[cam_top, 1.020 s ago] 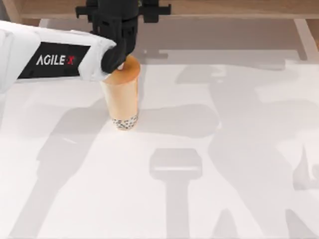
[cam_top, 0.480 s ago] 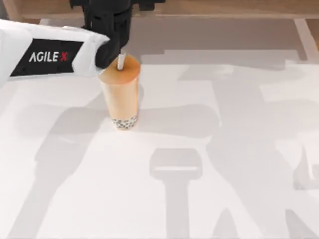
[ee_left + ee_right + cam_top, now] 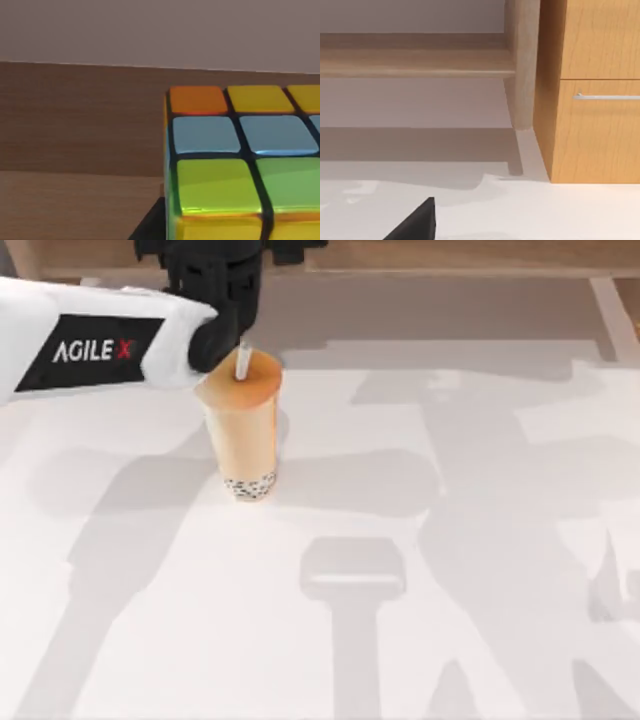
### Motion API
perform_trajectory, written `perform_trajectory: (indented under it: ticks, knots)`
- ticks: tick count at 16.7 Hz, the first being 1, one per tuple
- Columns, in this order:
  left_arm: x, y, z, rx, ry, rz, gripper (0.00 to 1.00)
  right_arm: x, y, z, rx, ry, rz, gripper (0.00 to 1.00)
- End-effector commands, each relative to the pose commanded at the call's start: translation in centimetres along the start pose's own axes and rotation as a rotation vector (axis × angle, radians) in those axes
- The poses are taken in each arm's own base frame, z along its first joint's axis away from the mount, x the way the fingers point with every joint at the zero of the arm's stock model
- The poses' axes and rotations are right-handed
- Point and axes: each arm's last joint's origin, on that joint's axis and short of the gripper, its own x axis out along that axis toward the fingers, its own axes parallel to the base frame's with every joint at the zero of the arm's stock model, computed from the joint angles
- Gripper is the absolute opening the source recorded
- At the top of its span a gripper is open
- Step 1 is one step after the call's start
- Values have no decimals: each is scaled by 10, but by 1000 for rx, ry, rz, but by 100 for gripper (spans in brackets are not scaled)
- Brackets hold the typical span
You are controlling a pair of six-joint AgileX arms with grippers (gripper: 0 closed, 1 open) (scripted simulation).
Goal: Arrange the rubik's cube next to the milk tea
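Note:
The milk tea (image 3: 242,430) stands upright at the table's back left: a clear cup of tan drink with dark pearls at its base, an orange lid and a white straw (image 3: 243,362). My left gripper (image 3: 222,340) hangs just behind and to the left of the lid. In the top view the arm hides the rubik's cube. Close up in the left wrist view, the rubik's cube (image 3: 235,165) shows orange, yellow, blue and green squares, with a dark finger (image 3: 147,227) against its side. The left gripper looks shut on it.
A raised wooden shelf (image 3: 450,255) runs along the table's back edge. The white table (image 3: 400,540) carries only arm shadows in its middle and right. A dark part of my parked right gripper (image 3: 417,222) faces a wooden cabinet (image 3: 590,100) with a drawer handle.
My left arm has shifted left and toward the back wall, uncovering the cup's lid and straw. The cup has stayed in place.

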Motion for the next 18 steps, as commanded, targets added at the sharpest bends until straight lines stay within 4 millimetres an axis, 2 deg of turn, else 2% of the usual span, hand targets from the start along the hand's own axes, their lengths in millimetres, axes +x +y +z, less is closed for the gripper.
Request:
perform_trajectory:
  ticks: [3,8,13,18]
  knots:
    - [-4,-10,-3,37,28,-19,0,0,0,0,0,0,0,100]
    - [-3,-8,0,36,24,-19,0,0,0,0,0,0,0,100]
    - [-6,-10,27,63,48,-108,0,0,0,0,0,0,0,100]
    - [-18,-9,61,127,182,-250,0,0,0,0,0,0,0,100]
